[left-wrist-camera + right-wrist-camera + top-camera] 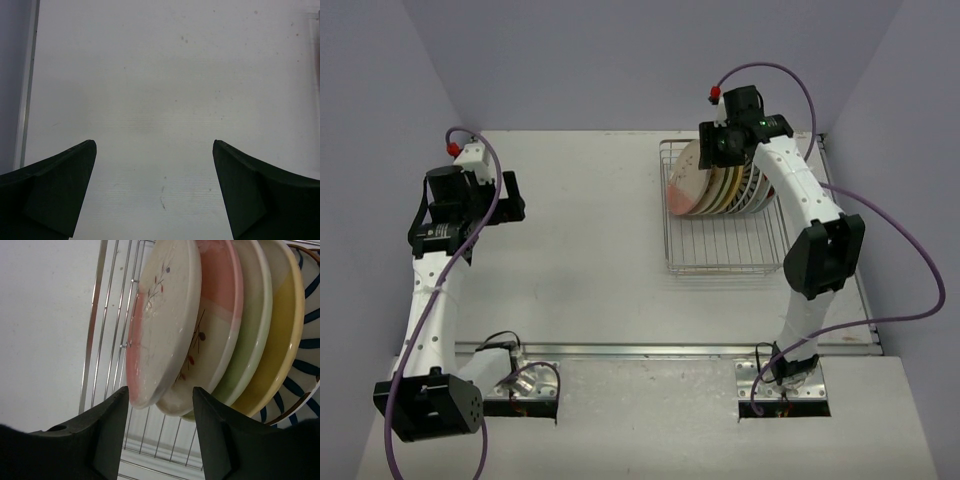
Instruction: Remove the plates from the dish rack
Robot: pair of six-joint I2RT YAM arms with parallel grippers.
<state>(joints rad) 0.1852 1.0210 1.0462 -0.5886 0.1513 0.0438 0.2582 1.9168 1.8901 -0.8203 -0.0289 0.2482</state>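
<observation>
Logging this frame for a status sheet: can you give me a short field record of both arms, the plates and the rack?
left gripper: open, over the table, holding nothing
right gripper: half open and closing, fingers either side of the front plate's rim
front plate: cream with pink, not yet gripped
plates: on edge, at the far end of the dish rack

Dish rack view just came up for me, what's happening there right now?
The right gripper is at the dish rack, half open and closing, its fingers bracketing the rims of the front plates, which stand on edge in a row. Nothing is gripped. The left gripper hangs open over the table, holding nothing. No plate lies on the table in the top view, so unloading looks not yet begun.
</observation>
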